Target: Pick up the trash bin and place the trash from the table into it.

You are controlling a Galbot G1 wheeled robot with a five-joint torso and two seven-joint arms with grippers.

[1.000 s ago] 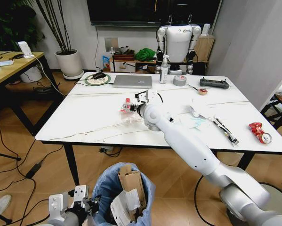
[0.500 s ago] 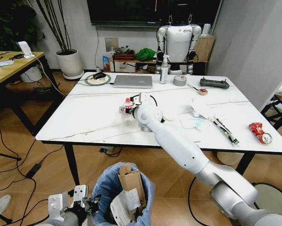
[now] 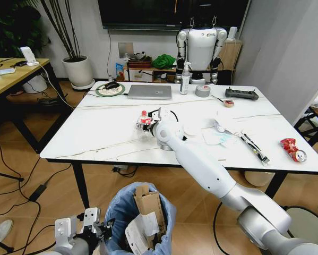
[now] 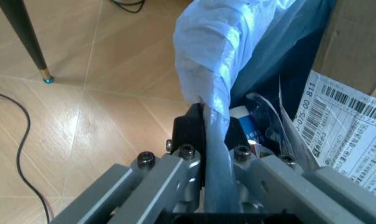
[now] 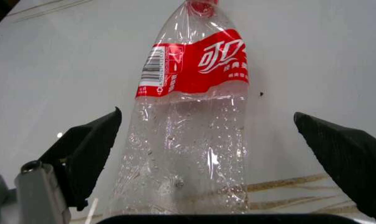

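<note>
Nearest the robot, the left gripper [image 4: 203, 154] is clamped on the rim of the bin [image 3: 121, 204], its two black fingers pinching the bunched blue liner, and it holds the bin low in front of the base, just short of the table's [image 3: 100, 133] near edge. The bin is already loaded: a torn cardboard box [image 3: 148, 210] stands up out of it and a barcoded paper [image 4: 346, 121] lies against the liner.

Up on the table the right arm reaches well forward. Compared with a second ago, its wrist has swung left and dropped in over the crushed bottle [image 5: 188, 126], and in the last half second it has barely shifted, so it looks to be settling for the grab. From the wrist, the right gripper [image 5: 206, 140] has its fingers spread wide, one on each side of the bottle, neither touching it yet. The bottle lies flat on the marble with its red label and cap pointing away from the wrist. The pick is lined up but not made; closing on a flattened, slippery bottle could squirt it sideways.

Further right, plenty is left: white papers [image 3: 218, 135], a wrapper [image 3: 254, 147] and, near the right edge, the crushed can [image 3: 292, 149]. At the far side sits the laptop [image 3: 149, 91], which is not trash.
</note>
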